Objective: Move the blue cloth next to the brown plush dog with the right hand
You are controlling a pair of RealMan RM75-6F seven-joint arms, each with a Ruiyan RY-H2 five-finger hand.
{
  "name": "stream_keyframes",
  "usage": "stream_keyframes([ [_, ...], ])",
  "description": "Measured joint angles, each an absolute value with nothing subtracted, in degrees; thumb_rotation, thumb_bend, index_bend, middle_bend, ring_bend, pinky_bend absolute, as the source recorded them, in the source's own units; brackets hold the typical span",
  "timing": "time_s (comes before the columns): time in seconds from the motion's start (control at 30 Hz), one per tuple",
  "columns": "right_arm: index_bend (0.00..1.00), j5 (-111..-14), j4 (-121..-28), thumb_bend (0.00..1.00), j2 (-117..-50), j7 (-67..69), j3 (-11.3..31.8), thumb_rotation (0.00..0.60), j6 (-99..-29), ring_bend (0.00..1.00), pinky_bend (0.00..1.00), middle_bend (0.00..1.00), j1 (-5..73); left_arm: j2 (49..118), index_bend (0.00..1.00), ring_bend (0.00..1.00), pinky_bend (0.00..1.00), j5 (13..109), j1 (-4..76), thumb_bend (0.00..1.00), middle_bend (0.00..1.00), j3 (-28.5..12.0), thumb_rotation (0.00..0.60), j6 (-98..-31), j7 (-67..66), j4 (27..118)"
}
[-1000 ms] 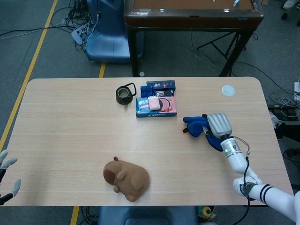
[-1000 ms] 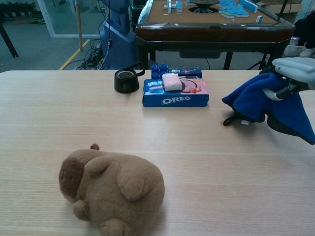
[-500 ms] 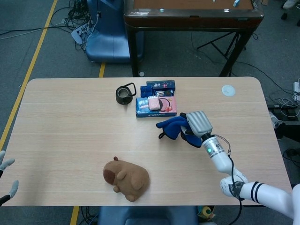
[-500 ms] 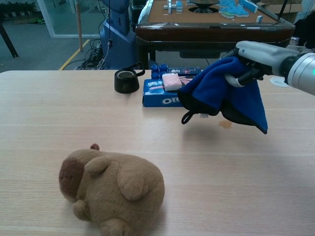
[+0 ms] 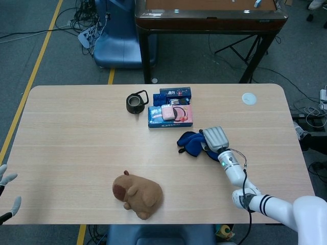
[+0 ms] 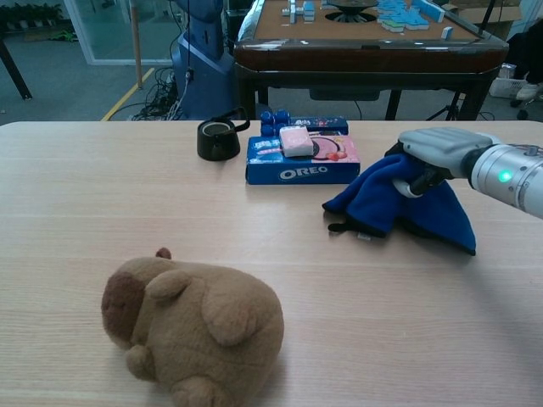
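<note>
The right hand (image 6: pixel 441 153) gripped the blue cloth (image 6: pixel 392 199) beside the Oreo box (image 6: pixel 302 161); the brown plush dog (image 5: pixel 137 194) lay well apart, toward the robot's left.

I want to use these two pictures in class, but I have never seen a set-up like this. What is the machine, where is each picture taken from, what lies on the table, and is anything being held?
This is a two-armed robot steered by a person. The head view looks down from above; the chest view looks across the table from lower down. The right robot hand grips a blue cloth, whose lower folds seem to touch the tabletop. The left robot hand shows only at the table's edge, fingers apart and holding nothing. Also on the table: a brown plush dog, well apart from the cloth, an Oreo box and a small dark cup.
</note>
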State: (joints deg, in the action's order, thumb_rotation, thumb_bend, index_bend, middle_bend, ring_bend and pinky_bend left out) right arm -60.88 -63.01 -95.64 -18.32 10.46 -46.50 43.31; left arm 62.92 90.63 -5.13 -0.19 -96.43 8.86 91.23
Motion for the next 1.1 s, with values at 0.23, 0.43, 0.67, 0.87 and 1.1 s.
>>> stream_keyframes([
  [0.23, 0.7, -58.8, -58.75, 0.66, -97.56, -21.26, 9.41, 0.6, -44.83, 0.55, 0.78, 0.6, 43.56, 62.95, 0.21, 0.04, 0.02, 90.52, -5.24, 0.36, 0.05, -0.21, 0.6, -96.49, 9.09, 91.06],
  [0.43, 0.7, -56.17, -55.19, 0.65, -98.29, -23.52, 9.25, 0.6, -43.86, 0.55, 0.78, 0.6, 43.34, 62.92, 0.21, 0.04, 0.02, 90.76, -5.29, 0.36, 0.05, -0.16, 0.6, -96.61, 9.1, 91.1],
  [0.67, 0.7, -53.8, -52.33, 0.65, -97.82, -25.59, 9.7, 0.6, -43.91, 0.55, 0.78, 0.6, 42.65, 63.09, 0.21, 0.04, 0.02, 91.04, -5.13, 0.36, 0.05, -0.07, 0.6, -96.4, 8.86, 91.11],
  [0.87, 0.7, -52.07, -50.55, 0.65, -96.99, -27.15, 10.55, 0.6, -44.32, 0.55, 0.78, 0.6, 42.3, 63.18, 0.21, 0.04, 0.02, 90.87, -5.09, 0.36, 0.05, -0.08, 0.6, -96.17, 9.09, 90.87],
  [1.1, 0.7, -51.32, -49.77, 0.65, -99.24, -28.38, 10.67, 0.6, -42.77, 0.54, 0.78, 0.6, 43.09, 63.2, 0.21, 0.04, 0.02, 90.75, -5.03, 0.36, 0.05, -0.13, 0.6, -96.05, 9.25, 90.7],
])
